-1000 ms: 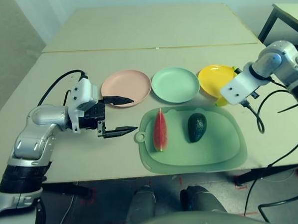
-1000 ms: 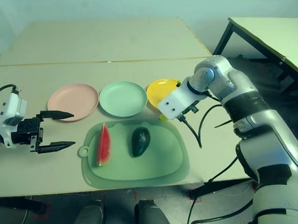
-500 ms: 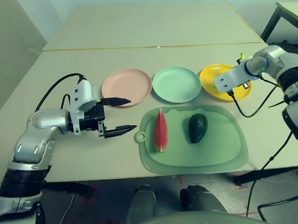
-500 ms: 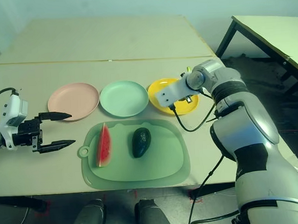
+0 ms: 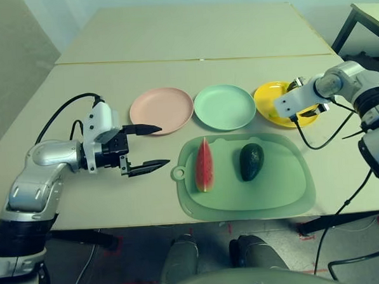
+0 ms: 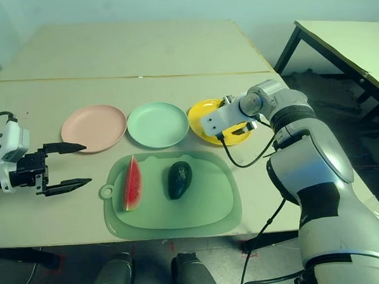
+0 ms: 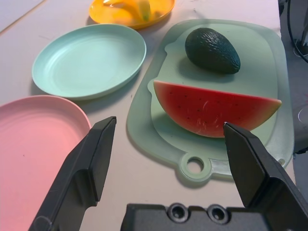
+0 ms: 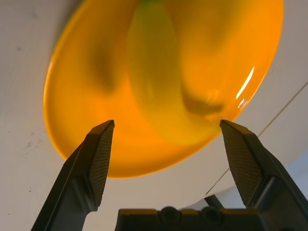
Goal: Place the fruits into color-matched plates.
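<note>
Overall, a pale beige tabletop carries everything, with a seam running across it behind the plates and a second beige panel beyond the seam. Plain light wall at the far edge; a dark-legged side table stands off to the right.

Far left: left tool hovers low over the tabletop, its fingers spread wide with nothing between them, pointing toward the mat. A black cable loops from its wrist.

Next, pink plate, bare, just beside the upper finger tip. Mint green plate to its right, also bare, the two close but apart.

Nearer the robot, a large green mat with a handle hole lies flat. On it, the watermelon wedge stands on its rind at the left part; the avocado lies toward the middle, apart from the wedge.

Right: yellow plate, behind the mat's right corner. The banana lies in it. Right tool hangs just above this plate, fingers spread wide on either side of the banana, gripping nothing. A black cable droops from that arm across the tabletop.
</note>
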